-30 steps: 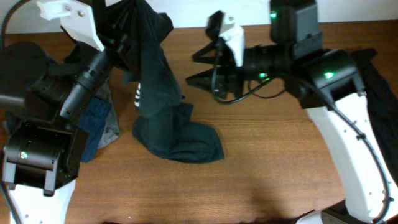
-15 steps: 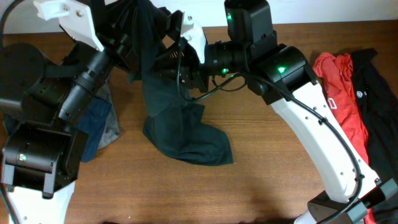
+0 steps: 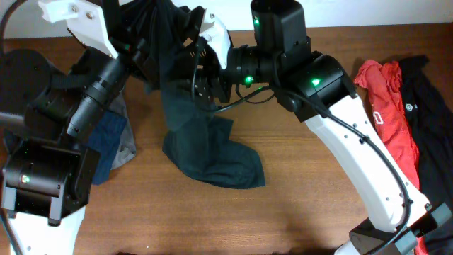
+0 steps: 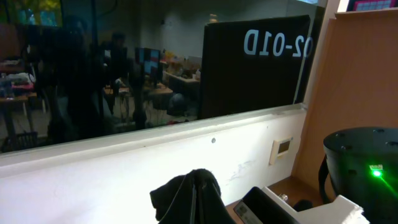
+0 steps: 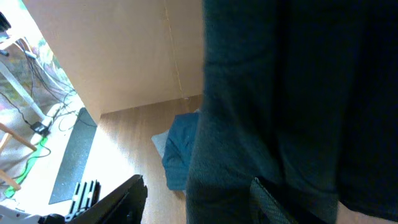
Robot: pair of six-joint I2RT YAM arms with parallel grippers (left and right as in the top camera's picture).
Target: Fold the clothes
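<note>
As my left gripper [image 3: 145, 48] clamps the green shirt [image 3: 205, 152] high, its tail lies on the table [image 3: 297, 184].
Hung so my right gripper [image 3: 200, 67] finds an edge — not yet closed on it.

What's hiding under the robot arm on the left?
A navy blue piece and grey shorts poke out on the table from beneath the left arm. The arm covers most of both, so anything else under there can't be seen.
</note>
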